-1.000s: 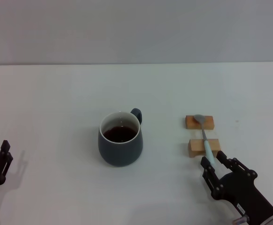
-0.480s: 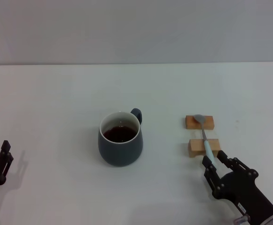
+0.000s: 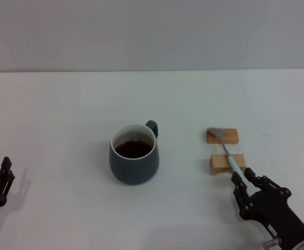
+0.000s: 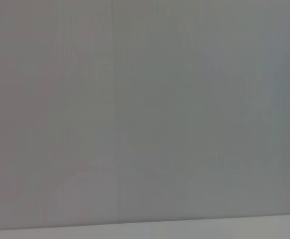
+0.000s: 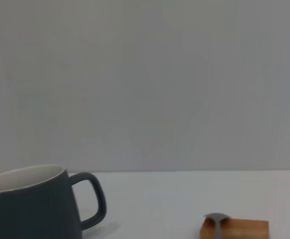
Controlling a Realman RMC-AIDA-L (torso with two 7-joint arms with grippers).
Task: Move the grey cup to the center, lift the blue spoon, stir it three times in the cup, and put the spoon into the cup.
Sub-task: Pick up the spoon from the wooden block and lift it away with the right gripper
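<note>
The grey cup (image 3: 134, 162) stands at the table's middle with dark liquid inside and its handle toward the far right; the right wrist view shows its side (image 5: 30, 209). The blue spoon (image 3: 226, 149) lies slanted across two wooden blocks, its metal bowl (image 5: 215, 219) on the far one. My right gripper (image 3: 243, 181) is at the near right, closing on the end of the spoon's pale handle. My left gripper (image 3: 3, 173) is parked open at the near left edge, holding nothing.
The far wooden block (image 3: 223, 136) and the near one (image 3: 220, 164) sit right of the cup. The far block also appears in the right wrist view (image 5: 239, 228). White tabletop surrounds them; a grey wall rises behind. The left wrist view shows only blank wall and a strip of white tabletop.
My right gripper has shifted slightly right and is closing on the spoon's handle. The spoon has pivoted, its bowl swinging a little left on the far block. Cup and left arm are unmoved.
</note>
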